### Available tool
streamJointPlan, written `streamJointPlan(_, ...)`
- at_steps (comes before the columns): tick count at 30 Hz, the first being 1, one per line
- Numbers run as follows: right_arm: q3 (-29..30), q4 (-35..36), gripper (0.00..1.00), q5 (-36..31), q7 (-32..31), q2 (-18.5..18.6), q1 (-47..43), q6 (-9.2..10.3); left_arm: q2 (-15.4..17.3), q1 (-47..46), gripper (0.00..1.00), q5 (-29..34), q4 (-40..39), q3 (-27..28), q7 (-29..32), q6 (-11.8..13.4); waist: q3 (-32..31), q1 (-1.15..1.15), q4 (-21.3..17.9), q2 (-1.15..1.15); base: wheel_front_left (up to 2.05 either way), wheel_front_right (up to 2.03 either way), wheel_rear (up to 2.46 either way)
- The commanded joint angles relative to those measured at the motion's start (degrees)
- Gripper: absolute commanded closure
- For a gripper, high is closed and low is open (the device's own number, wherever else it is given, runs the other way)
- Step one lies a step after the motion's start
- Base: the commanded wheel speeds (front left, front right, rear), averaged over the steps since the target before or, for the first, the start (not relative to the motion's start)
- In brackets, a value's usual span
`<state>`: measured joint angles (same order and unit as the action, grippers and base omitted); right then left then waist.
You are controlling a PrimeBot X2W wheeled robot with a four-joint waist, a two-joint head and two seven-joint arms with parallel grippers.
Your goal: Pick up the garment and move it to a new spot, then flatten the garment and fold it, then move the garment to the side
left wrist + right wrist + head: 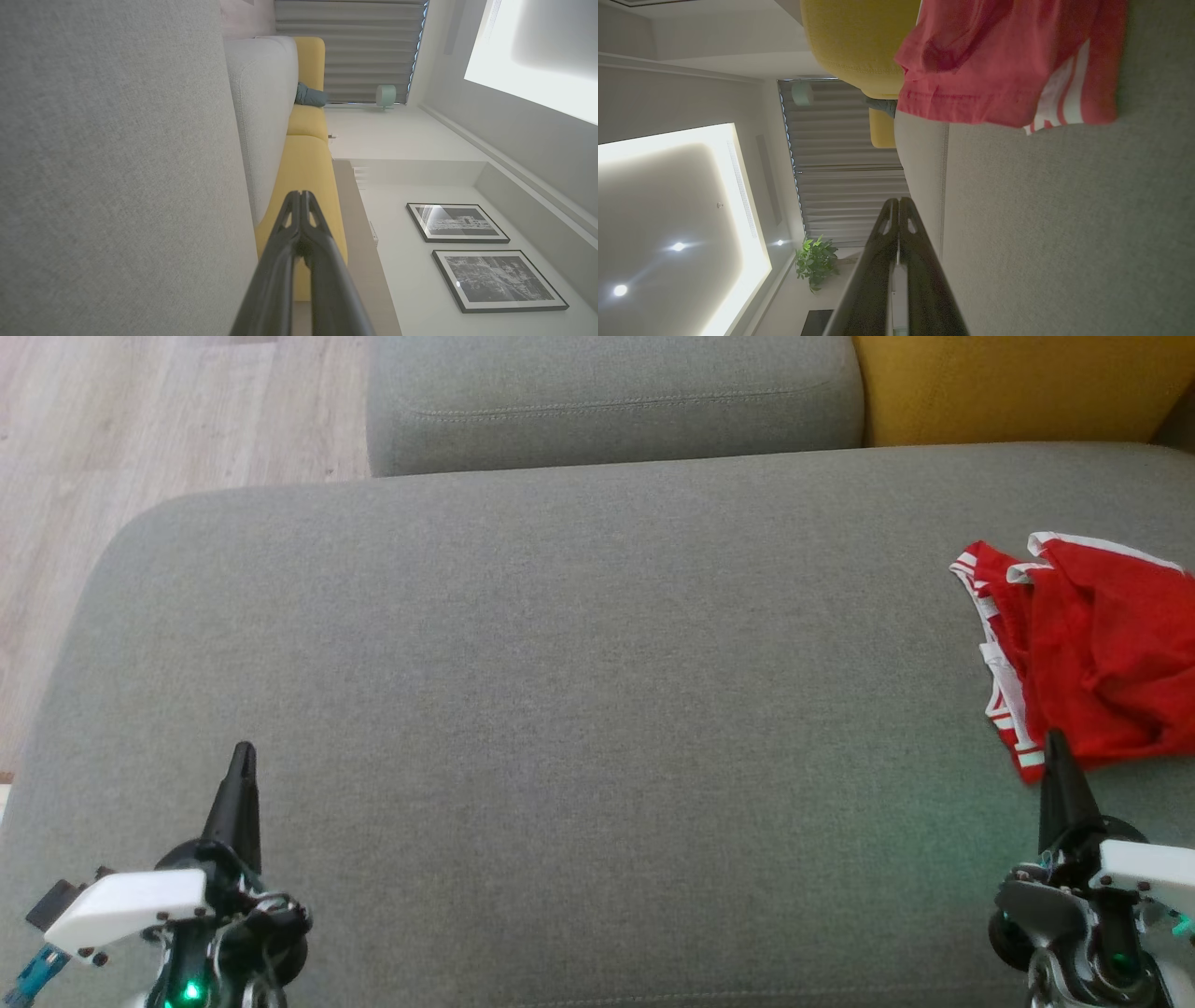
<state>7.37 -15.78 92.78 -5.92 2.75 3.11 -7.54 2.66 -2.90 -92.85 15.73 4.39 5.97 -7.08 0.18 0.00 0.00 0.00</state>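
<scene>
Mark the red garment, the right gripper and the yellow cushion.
red garment [1094, 653]: head view, crumpled red middle.
right gripper [1056, 745]: head view, shut fingertips.
yellow cushion [1008, 387]: head view, bare front face.

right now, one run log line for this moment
stage: pre-pickup | garment: red, crumpled, right side of grey cushion | left tool: shut, empty | right tool: shut, empty, just short of garment

The left gripper [300, 198], fingers pressed together, sits beside a grey sofa cushion [117, 163], yellow cushions [303, 172] and framed pictures [458, 223] beyond.
</scene>
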Motion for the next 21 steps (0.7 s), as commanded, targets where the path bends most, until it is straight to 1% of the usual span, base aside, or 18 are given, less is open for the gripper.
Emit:
streamJointPlan(1,-1.2,1.8,1.00,-0.4,-0.3,0.4,3.0,0.05,0.4,-3.3,1.00,0.6,-1.7,2.0,0.4,-0.4,0.0,0.00,0.0,0.00,0.00,0.00,0.00)
streamJointPlan(21,-1.1,1.8,1.00,-0.4,-0.4,0.3,3.1,0.05,0.3,-3.3,1.00,0.6,-1.7,2.0,0.4,-0.4,0.0,0.00,0.0,0.00,0.00,0.00,0.00)
